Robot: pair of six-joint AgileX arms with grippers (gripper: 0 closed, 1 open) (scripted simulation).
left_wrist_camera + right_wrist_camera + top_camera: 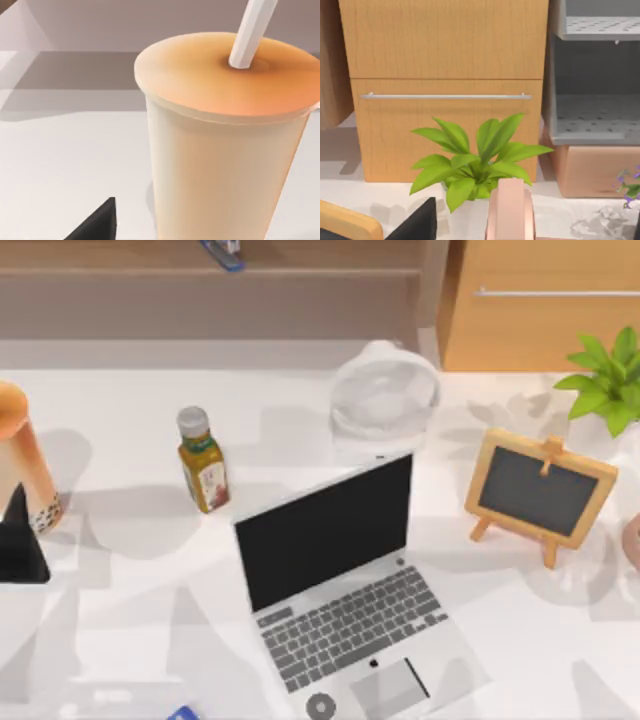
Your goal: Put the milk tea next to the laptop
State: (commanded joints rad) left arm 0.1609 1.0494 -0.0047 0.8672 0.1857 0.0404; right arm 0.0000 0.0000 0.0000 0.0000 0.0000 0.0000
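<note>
1. You are looking down on a white table [150, 640]. A silver laptop [345, 595] sits open near the middle, its black screen tilted back and its keyboard and trackpad toward the near edge.
2. The milk tea [25, 465] stands upright at the far left edge of the table, well apart from the laptop. You can see its orange-tan lid, its peach body and the dark pearls at its base.
3. Your left gripper [20, 545] is at that left edge, just beside the cup's base on the near side. One dark finger shows as a black wedge. You cannot tell whether the fingers are open or closed, nor whether they touch the cup.
4. In the left wrist view, the cup [225, 140] looms close, with a white straw [252, 30] rising from the domed lid and a dark fingertip [97, 222] low in the picture beside it.
5. A small yellow bottle [203, 462] with a grey cap stands between the cup and the laptop, apart from both.
6. Behind the laptop lies a pale rounded white object [385, 390]. To the right stands a wood-framed chalkboard easel [540, 490], with a leafy green plant [610, 385] at the far right corner.
7. The right wrist view faces the plant [475, 165] and a wooden cabinet [445, 90] with a metal handle. A dark finger [417, 222] of your right gripper shows there; its state cannot be told.
</note>
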